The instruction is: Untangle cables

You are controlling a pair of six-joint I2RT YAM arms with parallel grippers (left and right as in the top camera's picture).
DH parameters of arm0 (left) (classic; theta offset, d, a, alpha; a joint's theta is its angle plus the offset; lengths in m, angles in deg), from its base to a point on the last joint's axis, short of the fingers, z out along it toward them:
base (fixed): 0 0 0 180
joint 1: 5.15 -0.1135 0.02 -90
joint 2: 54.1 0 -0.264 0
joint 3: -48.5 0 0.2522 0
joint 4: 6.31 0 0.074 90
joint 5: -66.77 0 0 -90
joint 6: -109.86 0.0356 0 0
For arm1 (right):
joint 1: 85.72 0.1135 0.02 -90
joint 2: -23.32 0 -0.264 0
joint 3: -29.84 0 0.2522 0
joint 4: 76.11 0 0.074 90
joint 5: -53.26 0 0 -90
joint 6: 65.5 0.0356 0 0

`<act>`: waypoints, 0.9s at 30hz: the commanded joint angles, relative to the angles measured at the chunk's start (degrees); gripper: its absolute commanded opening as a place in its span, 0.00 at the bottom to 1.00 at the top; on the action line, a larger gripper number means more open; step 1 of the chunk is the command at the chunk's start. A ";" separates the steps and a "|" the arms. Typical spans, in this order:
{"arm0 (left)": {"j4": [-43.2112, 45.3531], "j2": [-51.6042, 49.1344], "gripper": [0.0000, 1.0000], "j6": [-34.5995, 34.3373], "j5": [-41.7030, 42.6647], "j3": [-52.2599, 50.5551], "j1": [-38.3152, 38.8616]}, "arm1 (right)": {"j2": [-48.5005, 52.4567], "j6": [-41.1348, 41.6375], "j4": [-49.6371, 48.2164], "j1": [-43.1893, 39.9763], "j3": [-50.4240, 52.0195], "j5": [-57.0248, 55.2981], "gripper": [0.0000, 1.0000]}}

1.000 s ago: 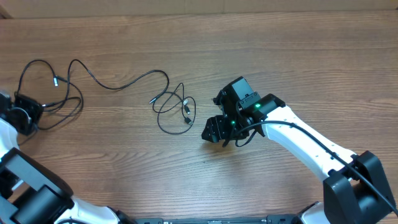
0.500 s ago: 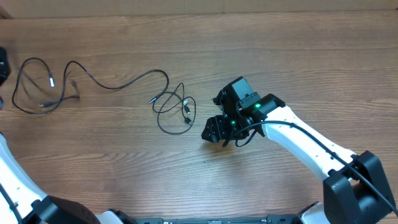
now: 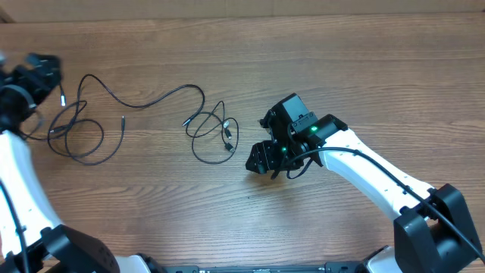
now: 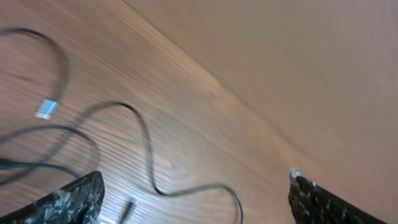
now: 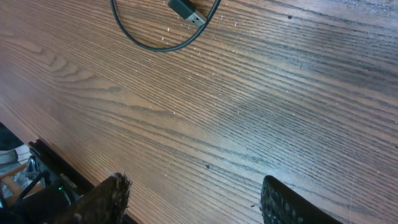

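Note:
Thin black cables lie loose on the wooden table. A long cable [image 3: 144, 105] snakes from a loop at the left [image 3: 79, 144] toward a small coil [image 3: 212, 138] near the middle. My left gripper [image 3: 39, 72] hovers open at the far left edge, above the loop's end. In its wrist view the left gripper [image 4: 196, 202] holds nothing, and a cable strand [image 4: 147, 146] with a silvery plug [image 4: 45, 109] lies on the table beneath. My right gripper [image 3: 258, 159] stands open just right of the coil. Between the right gripper's [image 5: 198, 202] fingers is only bare wood, with the coil's loop [image 5: 155, 45] and a plug [image 5: 186, 11] ahead.
The table's far edge meets a plain tan wall [image 4: 298, 56] close behind the left gripper. The right arm [image 3: 364, 171] stretches in from the lower right corner. The table's near edge [image 5: 43, 155] shows by the right gripper.
My left gripper has opened and let go of the cable, rising toward the far left. The freed left loop has slid right and settled lower. The right arm has not moved.

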 commanded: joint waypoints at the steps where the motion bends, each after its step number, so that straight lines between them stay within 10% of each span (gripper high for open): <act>1: -2.71 -1.25 0.93 7.74 -3.61 -0.42 6.97 | -0.07 -0.37 -0.24 0.26 -0.02 -0.20 0.66; 7: -9.20 -6.84 0.96 23.04 -14.34 -0.42 19.71 | -0.07 -0.35 -0.20 0.26 -0.02 -0.20 0.67; 13: -10.91 -13.20 1.00 21.44 -24.22 -0.42 24.81 | -0.07 -0.35 -0.20 0.26 -0.02 -0.20 0.67; 22: -10.97 -15.63 1.00 12.09 -23.17 -0.42 24.70 | -0.07 -0.15 -0.22 0.26 -0.02 -0.20 0.67; 27: -10.40 -15.63 1.00 13.38 -7.76 -0.44 26.18 | -0.07 0.33 -0.24 0.26 -0.02 -0.20 0.67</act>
